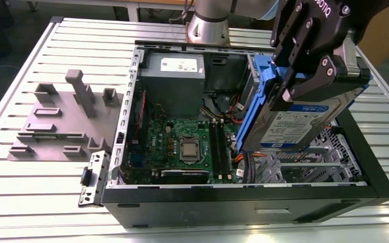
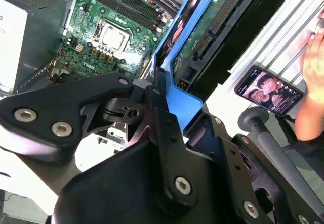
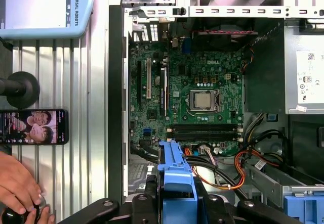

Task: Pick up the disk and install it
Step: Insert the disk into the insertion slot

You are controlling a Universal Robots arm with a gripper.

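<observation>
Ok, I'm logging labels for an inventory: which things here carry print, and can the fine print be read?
Disk, held in the pincer: white-and-blue label, print too small to read.
Power supply: white sticker, print too small to read.
Motherboard: white lettering, fine print unreadable.
Pale blue pendant: one line of dark lettering along its edge.
</observation>
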